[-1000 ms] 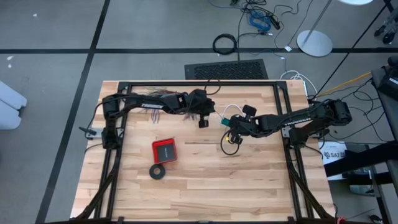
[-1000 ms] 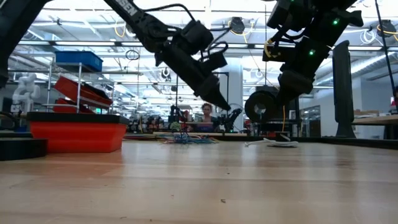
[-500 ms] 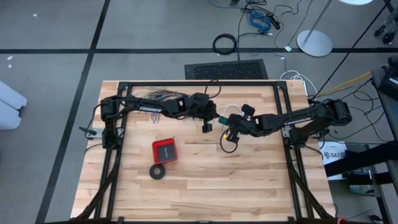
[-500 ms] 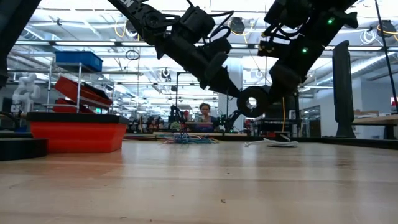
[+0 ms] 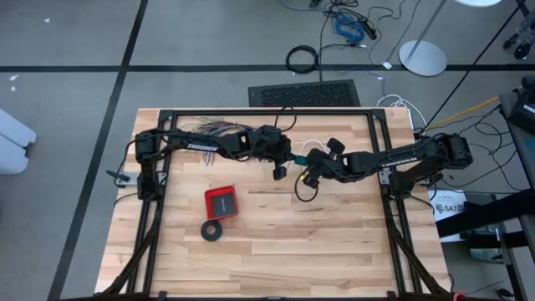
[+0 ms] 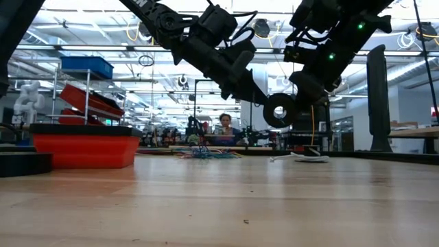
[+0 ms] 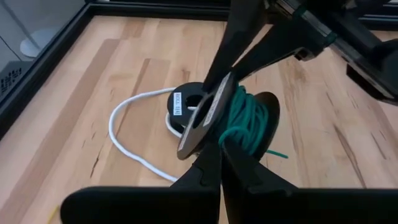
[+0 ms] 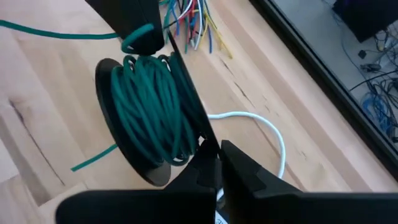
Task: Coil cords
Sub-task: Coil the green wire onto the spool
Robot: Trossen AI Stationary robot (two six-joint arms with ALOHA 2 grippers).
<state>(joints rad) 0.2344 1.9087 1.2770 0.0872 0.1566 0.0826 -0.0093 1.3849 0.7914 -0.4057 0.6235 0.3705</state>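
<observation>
I see the teal-green wire [image 8: 149,112] wound on a black spool [image 7: 208,118], held above the table's far middle. My right gripper [image 8: 211,163] is clamped on one spool flange; my left gripper [image 7: 217,163] is pinched closed on the wire. The white cord [image 7: 127,140] lies on the wood below.

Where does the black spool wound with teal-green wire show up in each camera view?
High view: black spool wound with teal-green wire, between the two grippers mid-table, mostly hidden.
Low view: raised off the table, right of centre, seen as a round black disc.
Left wrist view: centre.
Right wrist view: centre-left.
Shared landmark: thin white cord on the table by the spool, also visible in the right wrist view.
</observation>
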